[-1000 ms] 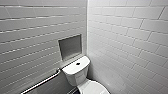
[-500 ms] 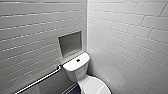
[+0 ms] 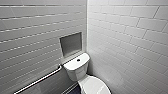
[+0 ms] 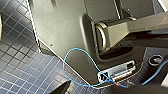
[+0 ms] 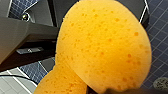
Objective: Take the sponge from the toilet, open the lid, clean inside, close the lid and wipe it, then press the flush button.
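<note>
Pinched by one edge in the closed right gripper (image 5: 110, 91), the sponge (image 5: 105, 42) bulges and could slip to the floor (image 5: 156, 37) before reaching the toilet (image 3: 79, 71) at 6 o'clock in the head view, its lid (image 3: 96, 87) down.

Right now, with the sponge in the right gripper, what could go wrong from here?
1. The sponge bulges wide before the right wrist camera, so contact may be hard to judge.
2. The toilet sits tight in a tiled corner beside a grab bar; an arm could clip it.
</note>
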`<state>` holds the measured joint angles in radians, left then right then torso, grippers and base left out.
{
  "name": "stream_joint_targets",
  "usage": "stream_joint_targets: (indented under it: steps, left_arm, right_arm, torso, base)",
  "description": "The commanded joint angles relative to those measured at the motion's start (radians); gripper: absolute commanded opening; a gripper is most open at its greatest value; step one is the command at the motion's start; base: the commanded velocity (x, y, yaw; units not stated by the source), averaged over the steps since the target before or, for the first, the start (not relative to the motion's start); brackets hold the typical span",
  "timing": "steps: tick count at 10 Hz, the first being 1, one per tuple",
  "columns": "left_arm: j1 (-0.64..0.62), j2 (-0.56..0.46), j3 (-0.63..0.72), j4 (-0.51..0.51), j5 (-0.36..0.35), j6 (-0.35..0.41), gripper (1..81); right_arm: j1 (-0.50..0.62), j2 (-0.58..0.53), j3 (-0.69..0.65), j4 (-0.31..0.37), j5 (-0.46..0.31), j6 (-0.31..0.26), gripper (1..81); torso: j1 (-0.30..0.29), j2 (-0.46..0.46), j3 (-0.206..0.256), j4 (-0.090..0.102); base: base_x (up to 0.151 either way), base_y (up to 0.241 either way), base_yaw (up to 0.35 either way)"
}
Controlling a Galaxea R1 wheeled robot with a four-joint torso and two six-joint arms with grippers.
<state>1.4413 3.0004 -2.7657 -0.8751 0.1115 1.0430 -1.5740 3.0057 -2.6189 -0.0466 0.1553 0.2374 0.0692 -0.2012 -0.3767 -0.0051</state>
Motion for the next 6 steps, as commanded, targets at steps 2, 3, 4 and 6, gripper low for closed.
stream_joint_targets:
  steps: [2, 3, 4, 6]
  left_arm:
    - [-0.018, -0.004, -0.003, -0.012, 0.086, 0.000, 81.1]
    - [-0.018, -0.004, -0.003, -0.012, 0.086, 0.000, 81.1]
    - [-0.018, -0.004, -0.003, -0.013, 0.086, 0.000, 81.1]
    - [-0.018, -0.004, -0.003, -0.012, 0.086, 0.000, 81.1]
  right_arm:
    - [0.005, 0.005, 0.002, -0.015, -0.066, -0.003, 1.0]
    - [0.007, 0.005, 0.002, -0.015, -0.066, -0.003, 1.0]
    - [0.007, 0.005, 0.004, -0.015, -0.066, -0.003, 1.0]
    - [0.005, 0.005, 0.004, -0.015, -0.068, -0.003, 1.0]
  torso:
    - [-0.069, 0.135, 0.002, 0.000]
    - [-0.040, 0.070, 0.003, 0.000]
    - [-0.047, 0.095, 0.004, 0.000]
    - [-0.051, 0.110, 0.032, 0.000]
  base:
    - [0.000, 0.000, 0.000]
    - [0.000, 0.000, 0.000]
    - [0.000, 0.000, 0.000]
    - [0.000, 0.000, 0.000]
